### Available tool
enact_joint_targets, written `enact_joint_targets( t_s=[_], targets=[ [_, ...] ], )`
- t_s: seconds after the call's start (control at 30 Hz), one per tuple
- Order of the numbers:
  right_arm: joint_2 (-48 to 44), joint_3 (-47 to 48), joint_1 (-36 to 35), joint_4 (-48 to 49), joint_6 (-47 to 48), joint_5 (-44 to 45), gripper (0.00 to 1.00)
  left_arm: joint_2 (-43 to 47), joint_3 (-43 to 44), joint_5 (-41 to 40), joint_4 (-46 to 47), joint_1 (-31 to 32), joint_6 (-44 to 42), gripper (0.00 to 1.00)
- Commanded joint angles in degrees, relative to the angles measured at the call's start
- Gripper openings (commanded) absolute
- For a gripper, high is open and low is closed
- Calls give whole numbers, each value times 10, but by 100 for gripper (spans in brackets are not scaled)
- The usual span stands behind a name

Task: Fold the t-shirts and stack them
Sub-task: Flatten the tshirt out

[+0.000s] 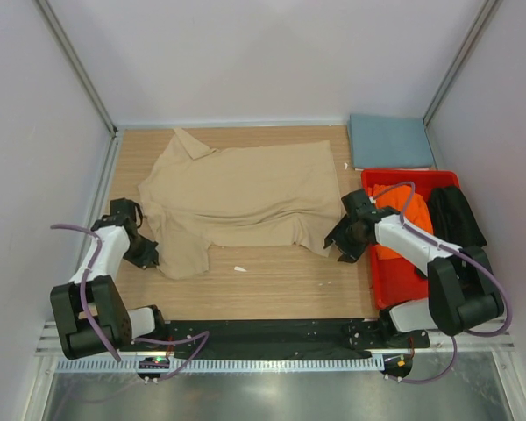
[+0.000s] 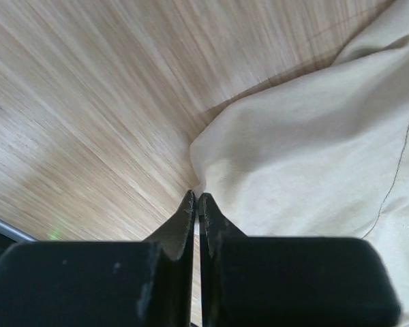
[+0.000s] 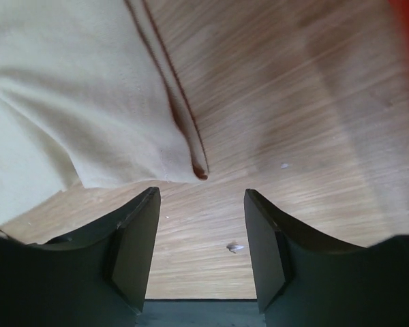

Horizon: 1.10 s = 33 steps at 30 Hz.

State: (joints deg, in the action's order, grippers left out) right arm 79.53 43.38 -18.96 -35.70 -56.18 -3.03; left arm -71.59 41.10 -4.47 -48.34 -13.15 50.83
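On the left gripper (image 2: 196, 197) the jaws are pressed together at the edge of the tan t-shirt (image 2: 307, 150); a pinch cannot be confirmed. On the right gripper (image 3: 201, 193) they are held apart before its hem corner. Spread across the table (image 1: 280, 281), the cloth is judged light and limp, best taken at corners.

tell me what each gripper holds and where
Right gripper is open, holding nothing. Left gripper is shut at the edge of the tan t-shirt; whether cloth is pinched cannot be told.
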Motion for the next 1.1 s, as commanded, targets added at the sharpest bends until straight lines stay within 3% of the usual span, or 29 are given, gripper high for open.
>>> enact_joint_targets(
  t_s=[0.0, 0.43, 1.07],
  targets=[
    [-33, -10, -1, 27, -125, 48, 59, 8, 21, -7, 16, 15, -6, 0],
    [14, 19, -36, -10, -222, 84, 49, 24, 13, 5, 23, 35, -15, 0],
    [111, 40, -58, -19, -299, 79, 46, 3, 42, 10, 23, 49, -26, 0]
  ],
)
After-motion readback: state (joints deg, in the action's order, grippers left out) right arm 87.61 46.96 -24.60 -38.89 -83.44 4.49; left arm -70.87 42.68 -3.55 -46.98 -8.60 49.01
